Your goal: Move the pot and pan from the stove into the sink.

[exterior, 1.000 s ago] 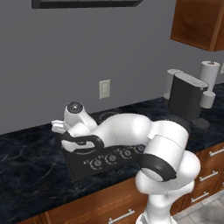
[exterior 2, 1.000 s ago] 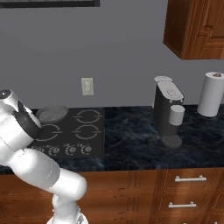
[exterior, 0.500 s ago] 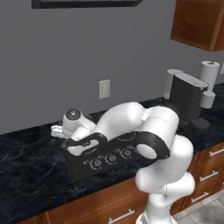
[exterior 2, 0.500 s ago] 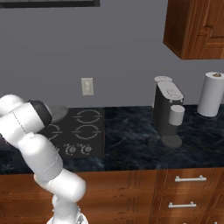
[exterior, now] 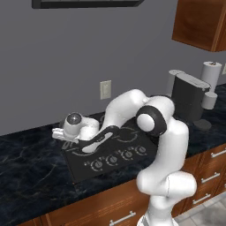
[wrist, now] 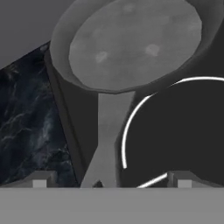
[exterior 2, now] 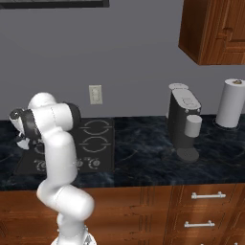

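In the left base view the jaws (exterior: pixel 66 140) are seen low over the left rear of the stove (exterior: pixel 110 154) on the dark tabletop (exterior: pixel 31 176). In the right base view the hand is seen at the stove's far left edge. In the hand view the jaws are spread wide and hold nothing, astride the handle of the pan (wrist: pixel 131 43); the bowl lies ahead, the handle running back between the tips.

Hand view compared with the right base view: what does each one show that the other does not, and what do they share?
The hand view alone shows the grey pan, its handle running down between the open gripper fingertips. The right base view alone shows the coffee machine, paper towel roll, wall outlet and wooden drawers. Both share the black stove with white burner rings and the dark marble counter.
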Controlling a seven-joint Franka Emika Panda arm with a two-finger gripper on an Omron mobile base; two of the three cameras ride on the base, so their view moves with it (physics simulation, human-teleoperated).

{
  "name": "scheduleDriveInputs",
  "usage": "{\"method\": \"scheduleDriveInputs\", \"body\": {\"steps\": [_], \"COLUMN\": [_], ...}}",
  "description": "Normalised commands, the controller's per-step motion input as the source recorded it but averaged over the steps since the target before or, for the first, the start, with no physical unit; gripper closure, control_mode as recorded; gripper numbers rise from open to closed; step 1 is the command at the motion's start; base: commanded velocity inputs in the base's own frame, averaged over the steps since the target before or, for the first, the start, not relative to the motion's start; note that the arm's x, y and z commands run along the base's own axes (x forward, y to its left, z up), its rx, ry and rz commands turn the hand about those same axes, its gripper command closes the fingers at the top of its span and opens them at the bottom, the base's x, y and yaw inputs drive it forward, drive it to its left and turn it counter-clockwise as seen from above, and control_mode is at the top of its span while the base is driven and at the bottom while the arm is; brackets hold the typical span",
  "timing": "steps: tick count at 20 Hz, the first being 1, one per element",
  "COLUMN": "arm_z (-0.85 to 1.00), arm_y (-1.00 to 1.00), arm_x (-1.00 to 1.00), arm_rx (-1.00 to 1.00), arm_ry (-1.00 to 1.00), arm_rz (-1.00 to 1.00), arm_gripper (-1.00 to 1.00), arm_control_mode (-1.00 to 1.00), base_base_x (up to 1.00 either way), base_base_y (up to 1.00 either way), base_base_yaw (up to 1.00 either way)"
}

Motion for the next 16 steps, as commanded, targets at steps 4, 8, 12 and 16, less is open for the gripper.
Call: {"method": "scheduleDriveInputs", "body": {"steps": [4, 8, 12, 16], "arm_z": [-0.16, -0.13, -0.2, -0.08], "arm_y": [0.38, 0.41, 0.36, 0.18], "arm_x": [0.33, 0.31, 0.33, 0.14], "arm_rx": [-0.06, -0.09, -0.1, -0.05], "arm_ry": [0.02, 0.05, 0.06, 0.02], "arm_rz": [-0.05, -0.06, -0.04, -0.03], "arm_gripper": [-1.0, -1.0, -1.0, 1.0], "arm_control_mode": [-1.0, -1.0, -1.0, -1.0], "base_base_x": [0.0, 0.0, 0.0, 0.0], "base_base_y": [0.0, 0.0, 0.0, 0.0], "base_base_yaw": [0.0, 0.0, 0.0, 0.0]}}
